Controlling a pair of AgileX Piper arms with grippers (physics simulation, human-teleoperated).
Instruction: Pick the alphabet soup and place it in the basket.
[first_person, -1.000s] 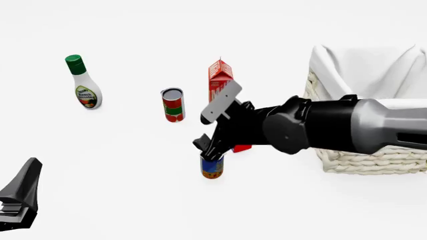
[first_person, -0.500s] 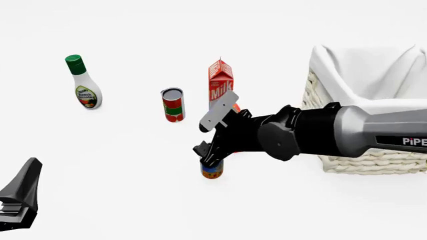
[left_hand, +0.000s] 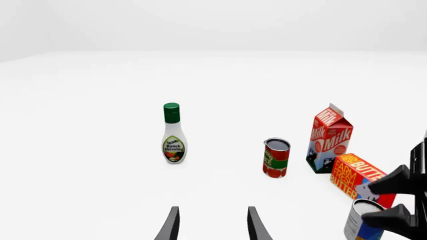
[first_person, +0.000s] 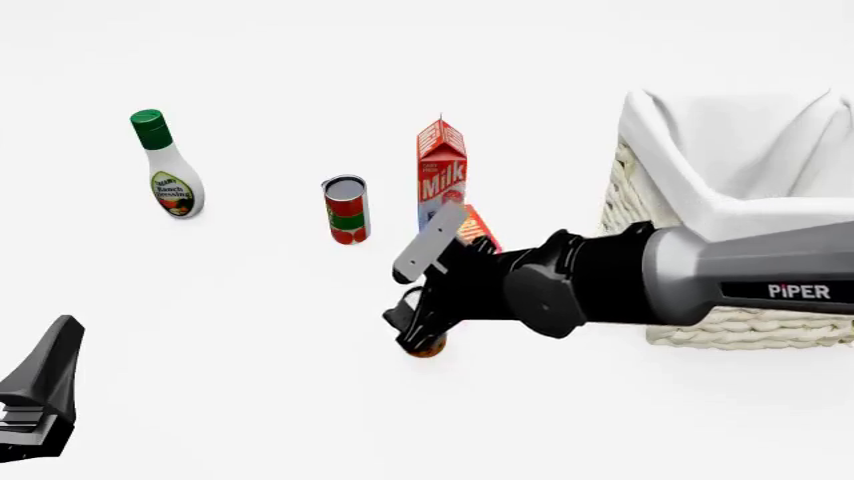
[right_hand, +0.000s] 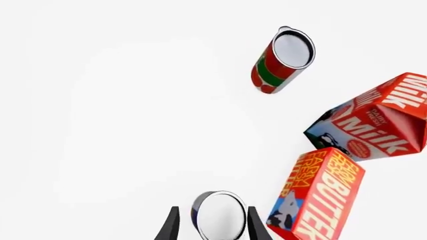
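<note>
The alphabet soup (first_person: 427, 348) stands upright on the table; only its orange-brown bottom shows below my right gripper (first_person: 416, 325). That gripper has come down over the can from above and is open. In the right wrist view the whitish lid of the soup (right_hand: 219, 215) sits between the two fingers of the right gripper (right_hand: 212, 227), with a small gap on each side. The left wrist view shows the soup (left_hand: 363, 222) under the right gripper (left_hand: 385, 200). The basket (first_person: 721, 325) stands at the right. My left gripper (first_person: 54, 350) rests open at the near left, far from the can.
A butter box (first_person: 474, 228) lies just behind the soup, with a milk carton (first_person: 441, 170) beyond it. A red-and-green can (first_person: 346, 210) stands to the left of the carton. A ranch dressing bottle (first_person: 167, 170) is at the far left.
My right gripper has moved down over the alphabet soup, so more of the can is hidden now. The left arm has stayed still.
</note>
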